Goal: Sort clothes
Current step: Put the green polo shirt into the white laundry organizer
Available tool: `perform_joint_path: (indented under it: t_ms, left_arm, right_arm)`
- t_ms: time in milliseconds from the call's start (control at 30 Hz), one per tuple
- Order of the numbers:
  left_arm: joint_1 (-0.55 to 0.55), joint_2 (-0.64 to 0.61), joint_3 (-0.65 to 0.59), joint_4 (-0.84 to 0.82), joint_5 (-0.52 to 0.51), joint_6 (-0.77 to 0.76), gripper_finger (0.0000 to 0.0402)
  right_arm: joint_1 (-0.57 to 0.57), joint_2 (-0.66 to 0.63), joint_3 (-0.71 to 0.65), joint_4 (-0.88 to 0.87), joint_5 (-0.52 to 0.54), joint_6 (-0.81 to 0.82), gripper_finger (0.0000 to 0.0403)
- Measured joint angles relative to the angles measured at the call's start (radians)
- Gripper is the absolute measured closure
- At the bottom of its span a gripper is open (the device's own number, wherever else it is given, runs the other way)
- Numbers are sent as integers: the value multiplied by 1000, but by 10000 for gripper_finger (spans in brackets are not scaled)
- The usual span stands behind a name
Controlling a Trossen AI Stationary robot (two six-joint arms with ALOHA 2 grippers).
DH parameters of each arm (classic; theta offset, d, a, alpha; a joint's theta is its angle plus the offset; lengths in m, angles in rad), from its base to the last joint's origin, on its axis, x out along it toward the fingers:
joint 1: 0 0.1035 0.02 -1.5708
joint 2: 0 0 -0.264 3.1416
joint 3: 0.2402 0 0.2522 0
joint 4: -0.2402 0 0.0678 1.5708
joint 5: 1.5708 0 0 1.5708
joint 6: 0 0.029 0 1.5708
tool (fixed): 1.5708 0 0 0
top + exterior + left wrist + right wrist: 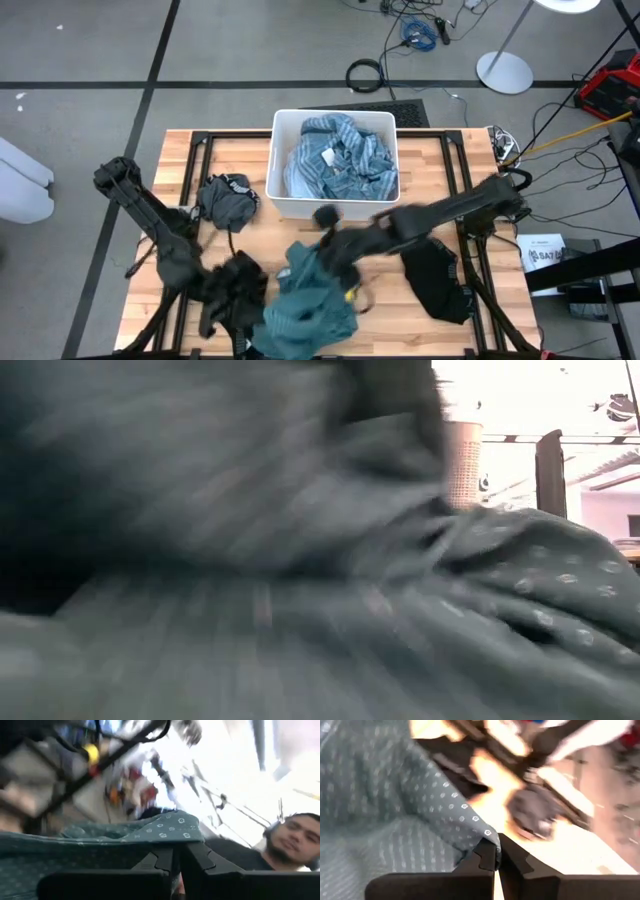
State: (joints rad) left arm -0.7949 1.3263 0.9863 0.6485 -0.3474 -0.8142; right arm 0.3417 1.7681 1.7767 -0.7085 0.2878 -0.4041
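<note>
My right claw (496,854) is pinched shut on the teal shirt's (305,300) edge; the shirt hangs below, nearer my left claw (176,865), shut on it too.

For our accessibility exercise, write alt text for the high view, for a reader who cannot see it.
From above, both dark arms meet over a teal garment at the near edge of a wooden table; the right gripper is shut on it and the left gripper is shut on it too. A white bin at the far edge holds blue clothes, with a grey garment left and a black garment right.
</note>
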Motion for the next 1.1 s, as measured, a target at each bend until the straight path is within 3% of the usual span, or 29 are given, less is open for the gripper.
perform_joint_path:
  t_ms: [267, 467, 667, 833, 1000, 1100]
  left_arm:
    - [147, -78, 68, 88, -3, 406, 379]
    - [255, -186, 147, 13, -3, 660, 379]
    - [329, -306, 200, -179, 40, 642, 379]
    - [340, -360, 258, -283, 55, 622, 379]
    - [334, -333, 283, -353, 60, 610, 379]
    - [335, -320, 281, -366, 75, 611, 379]
  right_arm:
    - [0, -362, 0, -142, 239, 204, 403]
    - [0, -517, 0, -7, 459, 230, 403]
    - [44, -595, 0, 146, 532, 208, 403]
    - [59, -610, 1, 174, 556, 159, 403]
    - [59, -586, 2, 252, 423, 199, 403]
    - [60, -564, 0, 282, 464, 157, 403]
